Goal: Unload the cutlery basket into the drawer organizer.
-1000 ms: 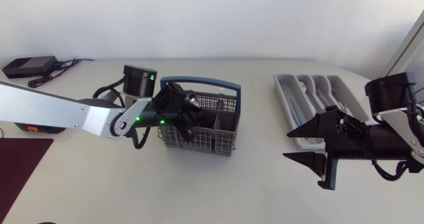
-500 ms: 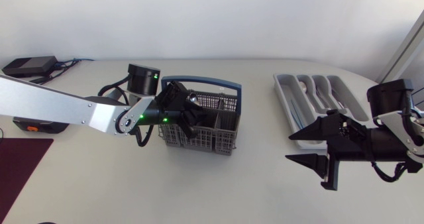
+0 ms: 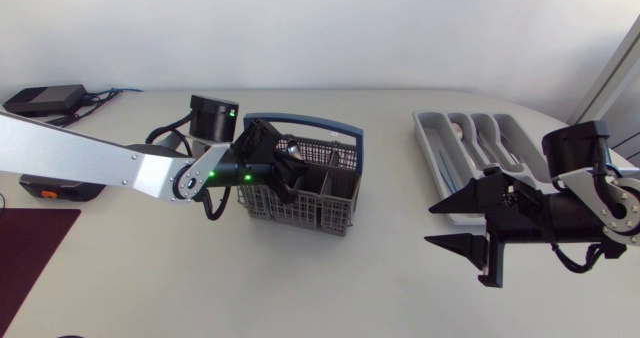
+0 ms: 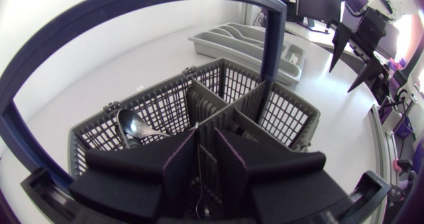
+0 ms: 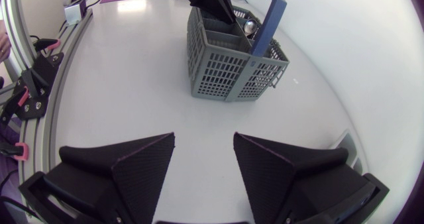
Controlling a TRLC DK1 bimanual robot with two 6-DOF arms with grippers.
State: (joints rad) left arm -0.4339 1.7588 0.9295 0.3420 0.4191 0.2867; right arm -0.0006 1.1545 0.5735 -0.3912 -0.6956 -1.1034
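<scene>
So, head view. My left claw (image 3: 283,178) is sunk into the basket (image 3: 345,216) from above, wrist tilted so the fingers point down a compartment. I judge this the only workable approach, since the cutlery stands upright between walls. A spoon (image 3: 290,151) shows its bowl just beside the claw. The organizer (image 3: 428,143) is well apart from it, behind my right claw (image 3: 432,226), which hangs over bare table (image 3: 380,278) with its points turned toward the basket.

Left wrist view. The left claw (image 4: 205,134) is clenched on a thin metal stem (image 4: 199,174) that runs up between the fingers. Which piece the stem belongs to I cannot tell. The spoon (image 4: 132,126) leans in the compartment beside the claw, bowl up. The basket wall (image 4: 165,105) rings the claw and the blue hoop (image 4: 271,25) arches over it, so any lift has to go straight up and clear of that arch. The organizer (image 4: 207,42) is far ahead.

Right wrist view. The right claw (image 5: 204,136) is released, fingers spread wide, nothing between them. The basket (image 5: 218,71) stands well ahead, with the spoon (image 5: 252,26) glinting inside. My reading: this arm waits clear of the left arm's lift, on the organizer's side, perhaps placed to receive a piece.
</scene>
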